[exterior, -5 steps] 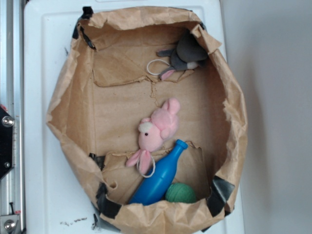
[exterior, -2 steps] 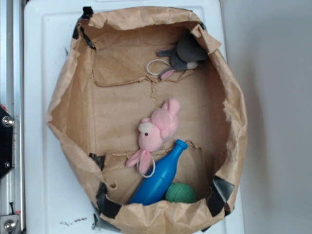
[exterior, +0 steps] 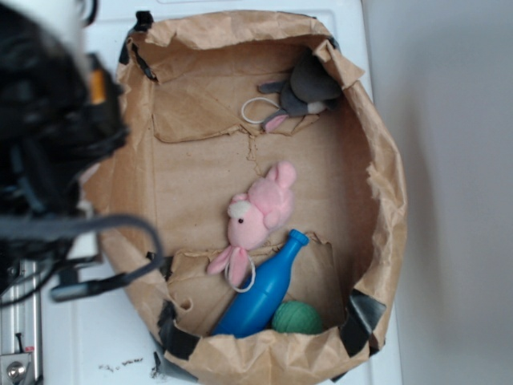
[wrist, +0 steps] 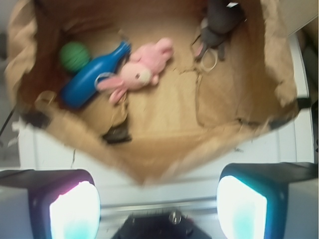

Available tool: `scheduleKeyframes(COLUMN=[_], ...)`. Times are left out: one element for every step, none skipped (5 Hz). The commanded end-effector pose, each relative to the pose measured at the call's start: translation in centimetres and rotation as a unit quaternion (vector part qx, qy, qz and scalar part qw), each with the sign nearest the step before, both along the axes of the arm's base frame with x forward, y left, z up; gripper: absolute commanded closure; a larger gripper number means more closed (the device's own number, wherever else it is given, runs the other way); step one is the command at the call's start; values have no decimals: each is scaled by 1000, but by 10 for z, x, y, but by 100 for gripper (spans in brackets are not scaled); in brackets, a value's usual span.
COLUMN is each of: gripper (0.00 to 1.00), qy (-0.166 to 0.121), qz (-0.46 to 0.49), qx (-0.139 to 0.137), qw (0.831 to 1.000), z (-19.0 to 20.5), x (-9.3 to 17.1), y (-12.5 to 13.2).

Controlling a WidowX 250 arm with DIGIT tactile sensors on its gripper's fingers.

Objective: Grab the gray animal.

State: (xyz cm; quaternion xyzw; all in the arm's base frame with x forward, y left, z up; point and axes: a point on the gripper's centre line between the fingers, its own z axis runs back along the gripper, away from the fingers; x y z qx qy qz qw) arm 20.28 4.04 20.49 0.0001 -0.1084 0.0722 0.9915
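Where brown paper (exterior: 192,184) lines the white tray (exterior: 60,96), toys lie.

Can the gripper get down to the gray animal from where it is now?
Probably yes. The gray animal lies uncovered in the bag's far corner, apart from the pink plush. The gripper hangs outside the paper bag, jaws open. The folded rim beside the toy may crowd them.

A robot test setup, likely a lab, is showing here rather than a home. A crumpled brown paper bin (exterior: 377,200), patched with black tape, is sitting on a plain white bench (exterior: 72,321) against a bare pale wall (exterior: 457,192). A metal rail with bolts (exterior: 16,361) is running along the bench's edge, and blurred black robot hardware with cables (exterior: 48,152) is hanging over it.
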Motion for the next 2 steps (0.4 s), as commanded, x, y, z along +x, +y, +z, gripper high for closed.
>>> scheduleKeyframes(gripper=[0, 0], qy=[-21, -22], qz=[12, -23], qx=[18, -7], qw=[1000, 999], z=[-2, -11], x=[49, 69], y=[15, 34])
